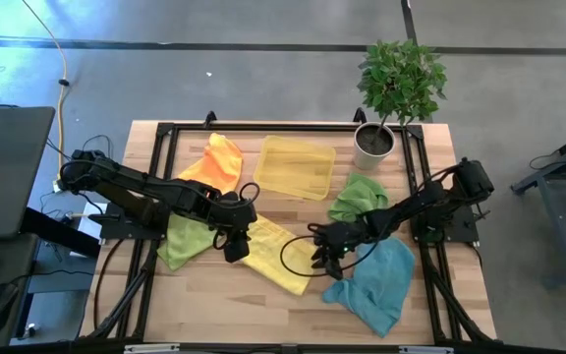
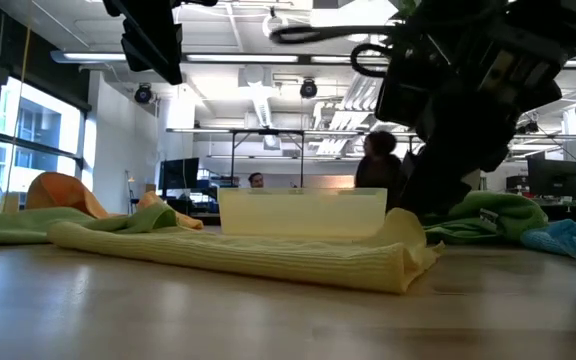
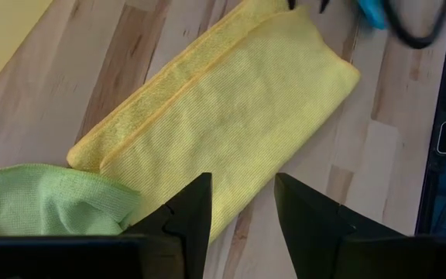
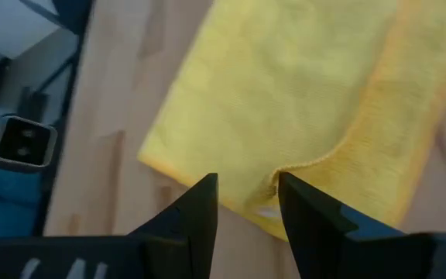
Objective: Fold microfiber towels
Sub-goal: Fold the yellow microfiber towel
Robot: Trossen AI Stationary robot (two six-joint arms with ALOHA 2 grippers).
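The yellow towel (image 1: 275, 255) is lying near the middle of the wooden table (image 1: 263, 315), already doubled over once into a long strip, with one layer's edge sitting just inside the other in the left wrist view, so the step in hand looks like the second fold of this cloth. The left gripper (image 1: 236, 246) is hovering over the strip's end nearest the light green towel (image 1: 185, 241), its fingers parted and holding nothing, and the right gripper (image 1: 327, 258) is poised over the opposite end, beside the teal blue towel (image 1: 373, 285), likewise spread and empty, with the loose top corner of the yellow cloth showing just ahead of its fingertips. The other cloths are waiting unfolded: the orange towel (image 1: 216, 162) at the far left of the table, a second light green towel (image 1: 358, 197) near the potted plant (image 1: 393, 93), and the yellow plastic tray (image 1: 295, 167) is sitting between those two. The next move probably calls for one gripper to come down and pinch both layers at an end corner while the other pins the strip, then carry that end across to the far end so the edges meet squarely; catching only the upper layer would likely be undoing the first fold.
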